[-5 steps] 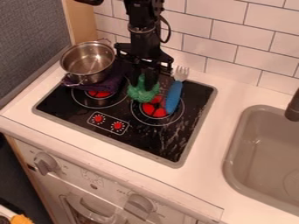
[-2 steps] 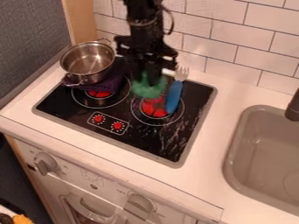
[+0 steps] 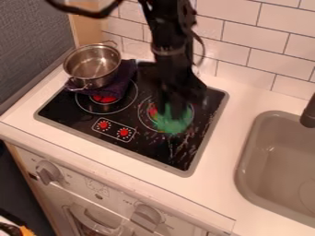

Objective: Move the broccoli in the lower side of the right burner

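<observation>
Where the right burner (image 3: pixel 152 110) faces the near corner of the hob (image 3: pixel 210 131), camera view: broccoli (image 3: pixel 172 125), green, one, over that burner's lower side, inside the hob's right edge. Relation of note: broccoli directly beneath the gripper (image 3: pixel 176 110), whose fingers point down into its top; pincer judged closed on it. Long axis: cannot be told, the head being blurred and partly covered. Contact with the glass: likewise uncertain. Next move, as judged: a further sideways carry toward the hob's near right edge, the broccoli still held; a rounded head might roll. Count: arm (image 3: pixel 169 46), one, hence the nearer by default; burners, two; pot (image 3: pixel 92 69), one, by the hob's far left edge; dark cloth (image 3: pixel 123 80), one, beneath it; red knobs (image 3: pixel 103 125), two; sink (image 3: pixel 246 154), one.
</observation>
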`<state>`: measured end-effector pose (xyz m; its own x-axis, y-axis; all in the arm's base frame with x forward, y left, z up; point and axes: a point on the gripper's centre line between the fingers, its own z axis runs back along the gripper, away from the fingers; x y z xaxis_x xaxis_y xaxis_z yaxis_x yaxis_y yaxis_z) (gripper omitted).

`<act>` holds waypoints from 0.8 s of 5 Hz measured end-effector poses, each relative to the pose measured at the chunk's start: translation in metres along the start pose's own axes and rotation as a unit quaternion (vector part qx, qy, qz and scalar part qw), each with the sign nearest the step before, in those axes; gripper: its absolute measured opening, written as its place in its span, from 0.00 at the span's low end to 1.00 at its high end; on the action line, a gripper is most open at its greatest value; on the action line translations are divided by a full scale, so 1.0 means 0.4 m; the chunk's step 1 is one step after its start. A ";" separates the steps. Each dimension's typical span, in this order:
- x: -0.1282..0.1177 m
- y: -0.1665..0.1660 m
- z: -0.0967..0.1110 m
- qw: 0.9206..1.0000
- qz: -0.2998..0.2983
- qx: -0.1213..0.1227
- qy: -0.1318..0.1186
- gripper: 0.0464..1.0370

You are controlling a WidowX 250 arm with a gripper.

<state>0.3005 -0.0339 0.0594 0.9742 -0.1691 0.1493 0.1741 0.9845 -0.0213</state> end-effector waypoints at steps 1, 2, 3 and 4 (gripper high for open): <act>-0.014 -0.055 -0.013 1.000 -0.029 0.001 0.007 0.28; -0.018 -0.071 -0.023 0.999 -0.040 0.009 0.011 0.28; -0.019 -0.067 -0.024 0.999 -0.042 0.014 0.012 0.37; -0.031 -0.069 -0.037 0.998 -0.047 0.011 0.032 0.69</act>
<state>0.2857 -0.0596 0.0433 0.9611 -0.2620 0.0869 0.2621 0.9650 0.0106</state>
